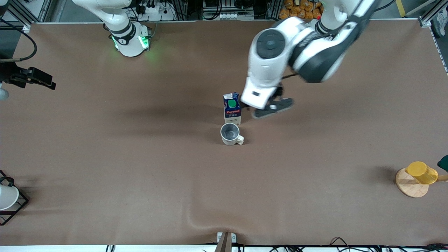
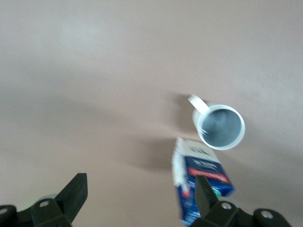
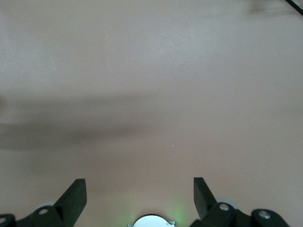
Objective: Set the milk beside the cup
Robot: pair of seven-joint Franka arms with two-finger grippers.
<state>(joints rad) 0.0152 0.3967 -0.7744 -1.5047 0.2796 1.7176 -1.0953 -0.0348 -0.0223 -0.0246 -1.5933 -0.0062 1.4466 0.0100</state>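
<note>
The milk (image 1: 232, 108), a dark blue carton with a green cap, stands upright on the table. The off-white cup (image 1: 230, 134) stands close beside it, nearer to the front camera, handle toward the left arm's end. My left gripper (image 1: 271, 107) is open and empty, over the table just beside the milk on the left arm's side. In the left wrist view the milk (image 2: 201, 182) and cup (image 2: 220, 125) show past one finger (image 2: 204, 191), and the gripper (image 2: 140, 198) holds nothing. My right gripper (image 3: 139, 196) is open and empty over bare table; the right arm waits near its base (image 1: 129, 38).
A yellow cup (image 1: 421, 172) on a round wooden base (image 1: 411, 185) stands at the left arm's end near the front camera. A black wire rack (image 1: 10, 204) sits at the right arm's end. The brown table cover (image 1: 140, 157) has a wrinkle at its front edge.
</note>
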